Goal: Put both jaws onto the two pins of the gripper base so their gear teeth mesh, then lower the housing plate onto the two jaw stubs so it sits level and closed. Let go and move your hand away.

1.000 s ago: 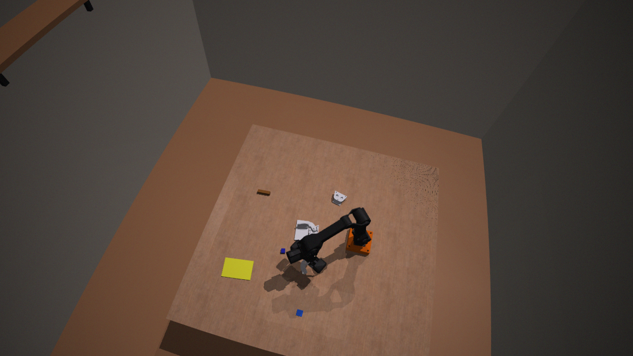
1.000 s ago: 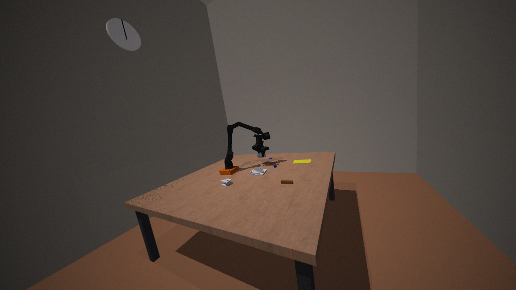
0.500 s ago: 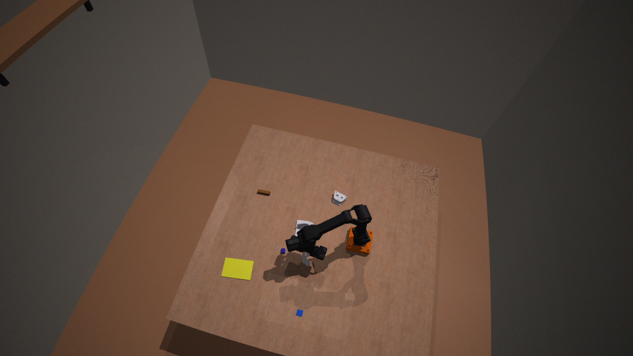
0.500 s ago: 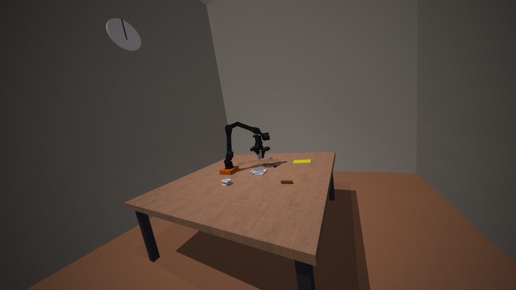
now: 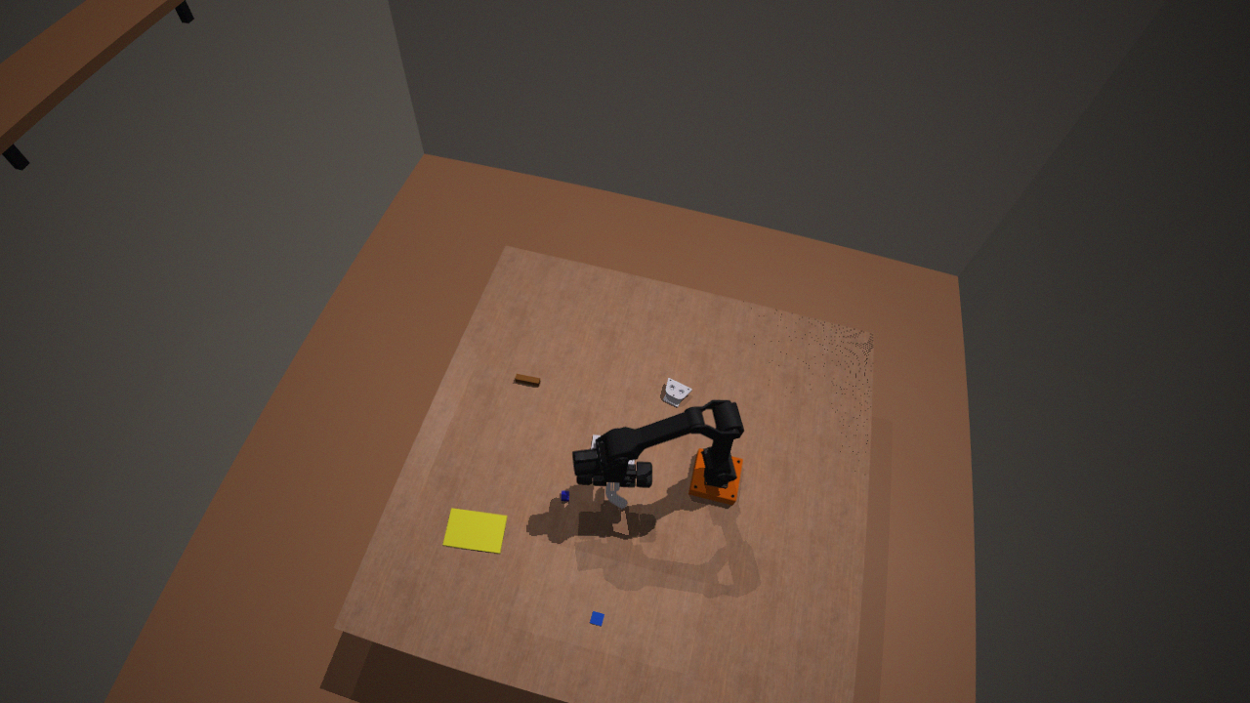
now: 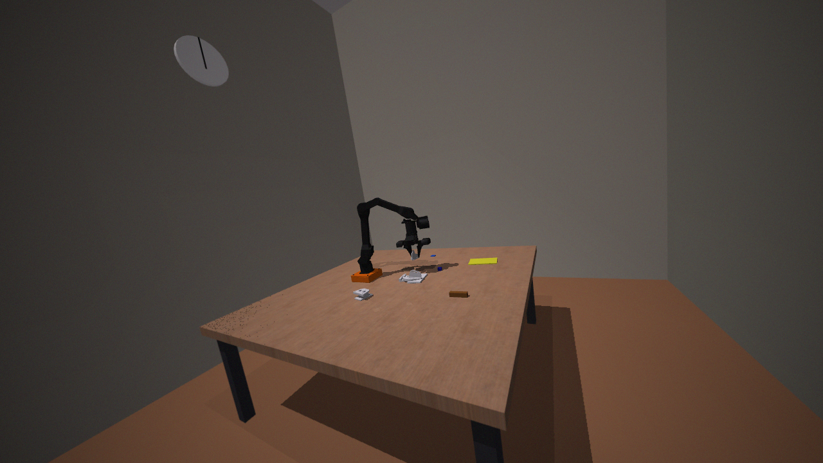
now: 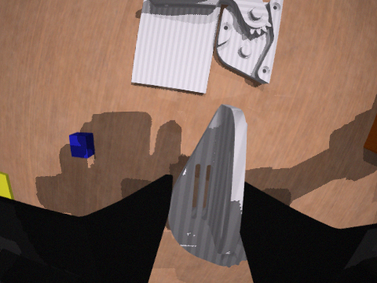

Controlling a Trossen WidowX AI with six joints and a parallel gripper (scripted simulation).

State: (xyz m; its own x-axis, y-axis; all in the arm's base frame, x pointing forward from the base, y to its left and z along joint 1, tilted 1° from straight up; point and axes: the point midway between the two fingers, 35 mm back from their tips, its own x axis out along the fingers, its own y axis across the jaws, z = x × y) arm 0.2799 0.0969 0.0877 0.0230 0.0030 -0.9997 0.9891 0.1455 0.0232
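Note:
My gripper [image 7: 203, 185] [image 6: 415, 254] is shut on a grey jaw [image 7: 224, 157] [image 5: 616, 498] [image 6: 413, 256] with two slots, held above the table. The gripper base [image 7: 248, 63] [image 6: 422, 280] lies beyond it in the wrist view, with a ribbed square part [image 7: 174, 51] at its left. The other jaw [image 7: 255, 25] sits over the base's upper pin, teeth facing the bare lower pin [image 7: 244, 52]; its far part is cut off by the frame. The arm mostly hides the base in the top view. The white housing plate [image 5: 676, 391] [image 6: 362, 292] lies apart.
A dark blue cube [image 7: 82, 145] [image 5: 564, 495] [image 6: 439, 269] lies near the base. A yellow sheet [image 5: 475, 530] [image 6: 483, 261], a blue tile [image 5: 597, 619] [image 6: 433, 255] and a brown block [image 5: 526, 380] [image 6: 458, 294] lie farther off. The arm's orange mount [image 5: 716, 489] [image 6: 366, 276] stands beside the work area.

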